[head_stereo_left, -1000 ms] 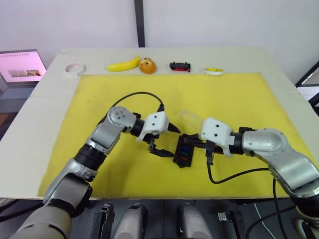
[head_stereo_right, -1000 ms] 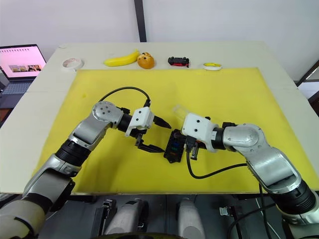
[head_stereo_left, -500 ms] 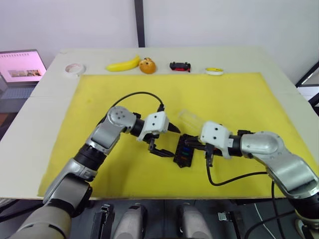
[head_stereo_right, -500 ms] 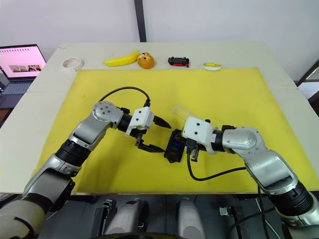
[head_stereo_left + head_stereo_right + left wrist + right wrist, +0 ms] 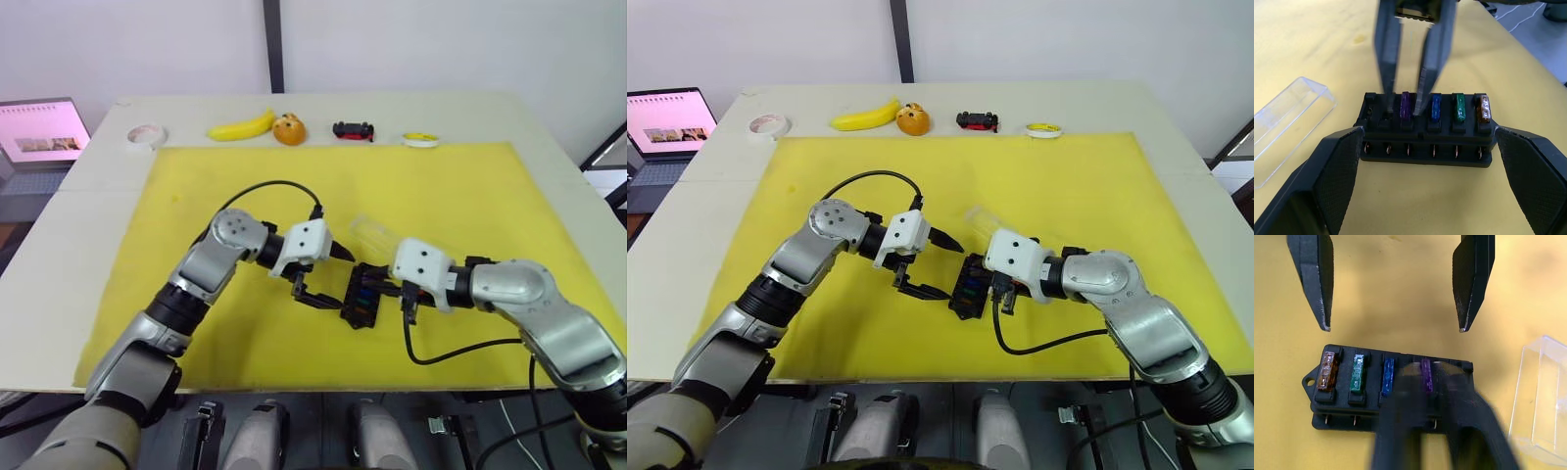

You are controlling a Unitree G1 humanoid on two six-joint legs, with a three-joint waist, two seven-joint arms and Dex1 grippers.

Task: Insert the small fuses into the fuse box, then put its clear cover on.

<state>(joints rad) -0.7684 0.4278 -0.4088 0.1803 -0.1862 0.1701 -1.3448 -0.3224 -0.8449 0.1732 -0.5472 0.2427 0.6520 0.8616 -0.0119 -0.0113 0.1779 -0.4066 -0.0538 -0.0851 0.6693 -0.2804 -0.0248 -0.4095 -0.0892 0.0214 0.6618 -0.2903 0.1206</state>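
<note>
Seating fuses was the step in hand, judging by the scene: a black fuse box (image 5: 1426, 132) lay on a yellow mat (image 5: 196, 186) spread over a pale counter (image 5: 88, 186), near the mat's front edge and between the robot's two arms. In the left wrist view, four fuses stood in the box's upper row: a purple fuse (image 5: 1405, 105), a blue fuse (image 5: 1436, 106), a green fuse (image 5: 1459, 106) and an orange fuse (image 5: 1483, 107). The right claw (image 5: 1403, 110) reached down into that row with its fingers narrow, straddling the purple fuse; one finger sat at the empty second slot and the other between purple and blue. Whether it pinched that fuse or only pressed around it could not be told. The left claw (image 5: 328, 277) hovered just beside the box on the robot's left, its two fingers spread wide and holding nothing. One clear cover (image 5: 1288, 127) lay on the mat just beyond the box, empty and apart from it. No loose fuses could be made out on the mat. The next move probably called for pressing the purple fuse fully home and checking the slots around it, then fetching the cover and lowering it squarely over the box. Along the far edge of the counter sat one tape roll (image 5: 147, 134), one banana (image 5: 242, 126), one orange (image 5: 289, 129), one toy car (image 5: 354, 130) and a second tape roll (image 5: 421, 140). One laptop (image 5: 39, 132) stood off to the robot's left.
</note>
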